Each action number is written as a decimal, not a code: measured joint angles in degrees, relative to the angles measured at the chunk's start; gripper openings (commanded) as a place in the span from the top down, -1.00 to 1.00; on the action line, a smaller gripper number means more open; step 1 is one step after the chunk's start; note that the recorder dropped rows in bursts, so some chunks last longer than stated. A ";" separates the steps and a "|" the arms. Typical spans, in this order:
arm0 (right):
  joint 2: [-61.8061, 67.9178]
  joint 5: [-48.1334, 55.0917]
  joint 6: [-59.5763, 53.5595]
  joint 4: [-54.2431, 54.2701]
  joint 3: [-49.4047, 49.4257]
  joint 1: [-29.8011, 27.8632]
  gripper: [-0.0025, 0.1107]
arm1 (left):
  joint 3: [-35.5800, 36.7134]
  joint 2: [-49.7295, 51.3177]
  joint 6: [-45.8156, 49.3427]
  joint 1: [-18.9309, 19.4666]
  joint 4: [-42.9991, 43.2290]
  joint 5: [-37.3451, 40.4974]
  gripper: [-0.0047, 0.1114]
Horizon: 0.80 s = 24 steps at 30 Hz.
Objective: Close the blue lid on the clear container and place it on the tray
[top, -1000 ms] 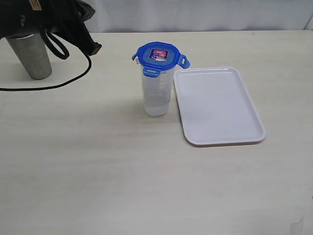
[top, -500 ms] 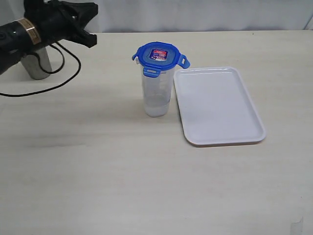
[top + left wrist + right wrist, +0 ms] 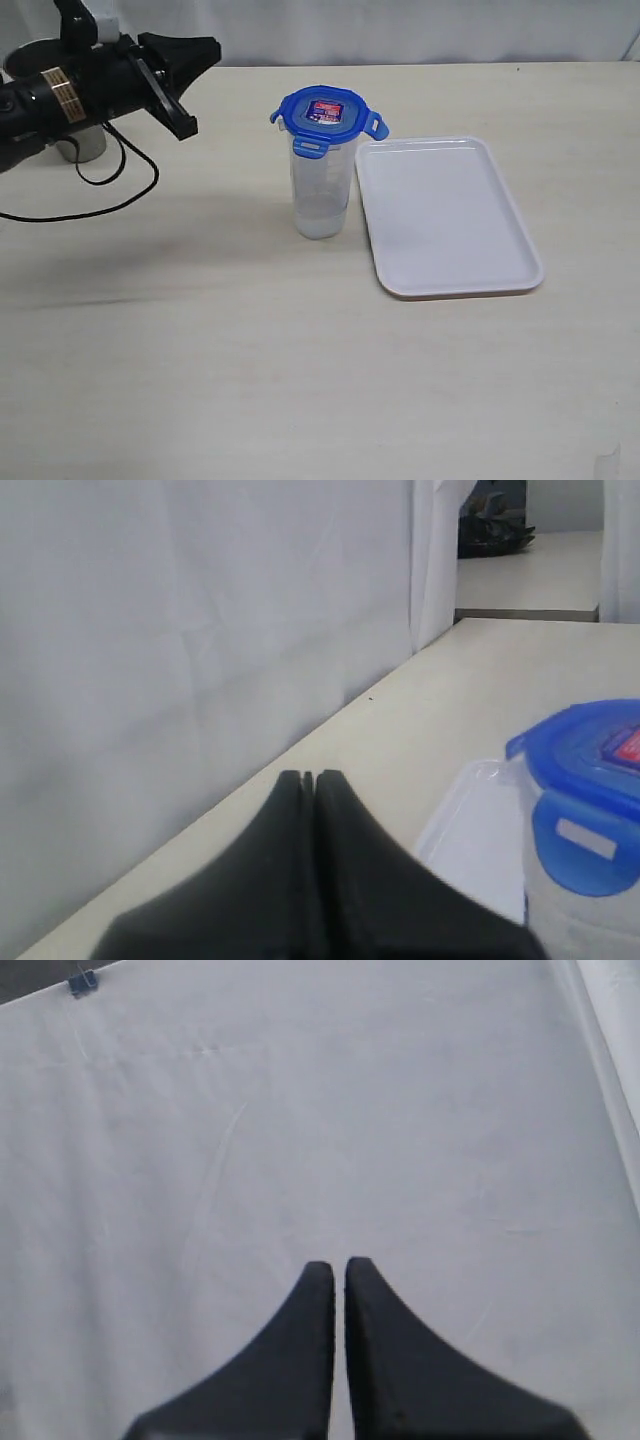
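The left tool (image 3: 308,778) is clenched with nothing between its fingers, held above the counter (image 3: 200,350) at the far left and pointing toward the middle. Behind its arm a grey steel cup (image 3: 82,146) shows in part, and a black cable (image 3: 90,205) loops over the counter below. Right of them the clear container (image 3: 320,195) stands upright on the counter with the blue lid (image 3: 328,113) on top, sticker up. The tray (image 3: 445,215) lies just beside it, bare. The right tool (image 3: 338,1265) is clenched too, holding nothing, before a pale cloth.
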 measured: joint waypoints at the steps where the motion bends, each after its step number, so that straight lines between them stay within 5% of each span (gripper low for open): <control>1: 1.15 -0.86 0.28 -0.43 -0.16 0.00 0.88 | -0.12 0.10 0.23 -0.53 0.00 0.00 0.92; 8: 19.66 -5.44 8.52 -11.85 -8.85 0.00 0.88 | -0.22 0.23 2.35 -3.87 0.00 4.78 0.92; 15: 46.81 -6.20 32.89 -48.50 -26.26 0.00 0.88 | -1.38 0.34 -0.90 -4.39 2.92 10.78 0.92; 20: 64.16 -3.20 61.01 -84.98 -41.67 0.00 0.88 | -6.55 1.76 -10.07 -4.39 12.05 13.94 0.92; 24: 72.24 -8.13 69.77 -98.35 -49.06 -0.26 0.88 | -9.40 3.41 -12.61 -4.39 14.88 14.18 0.92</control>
